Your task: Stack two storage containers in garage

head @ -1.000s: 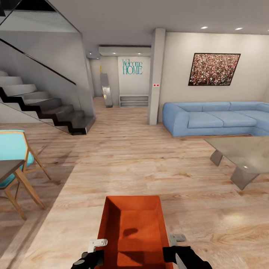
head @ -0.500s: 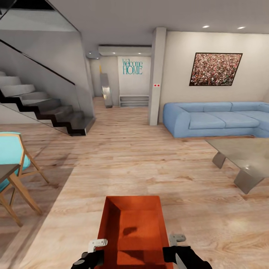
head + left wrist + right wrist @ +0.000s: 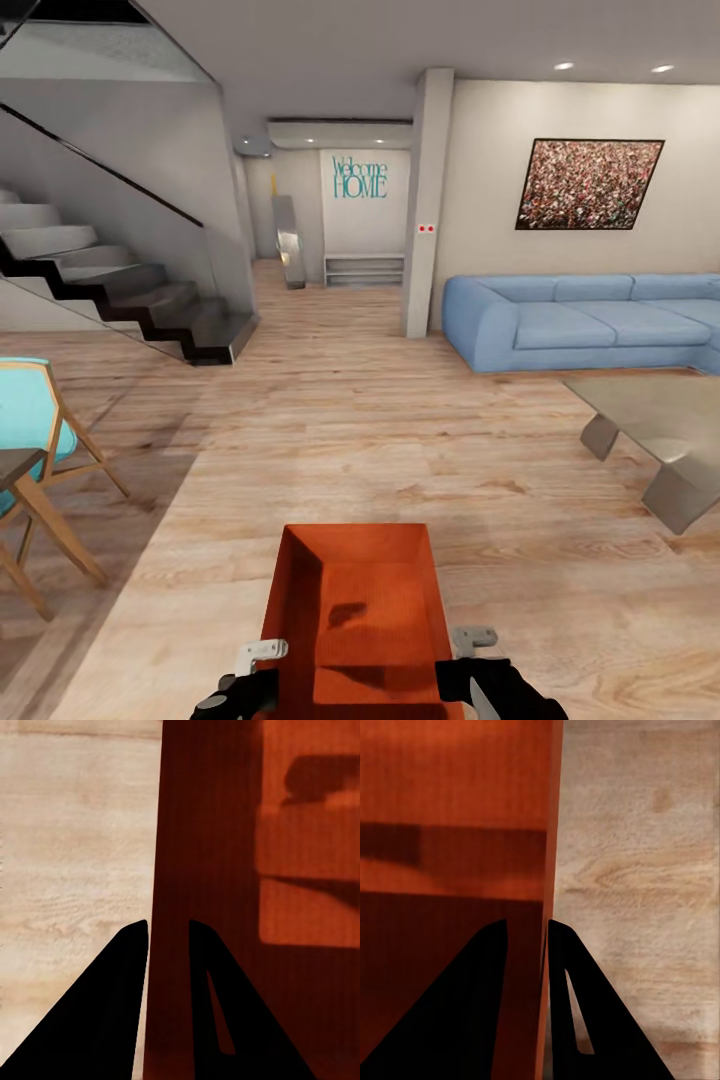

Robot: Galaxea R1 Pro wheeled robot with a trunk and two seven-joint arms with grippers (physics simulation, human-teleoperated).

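An orange-red storage container (image 3: 355, 610) hangs in front of me above the light wood plank floor (image 3: 330, 430) of the living room. My left gripper (image 3: 268, 672) is shut on its left wall (image 3: 176, 855), one finger on each side of it. My right gripper (image 3: 450, 665) clamps the right wall (image 3: 549, 832) the same way. The bin is open-topped and holds nothing. Its near end is cut off by the lower edge of the head view.
A blue sofa (image 3: 590, 320) and a low glass table (image 3: 660, 430) stand at the right. Dark stairs (image 3: 120, 290) rise at the left, near a turquoise chair (image 3: 30, 420). A pillar (image 3: 425, 200) stands ahead beside a hallway with a "Welcome HOME" wall (image 3: 358, 178).
The whole view has shifted: sofa, table and pillar slid right and the chair slid left, so the camera has moved forward and turned slightly. The container stays gripped as before.
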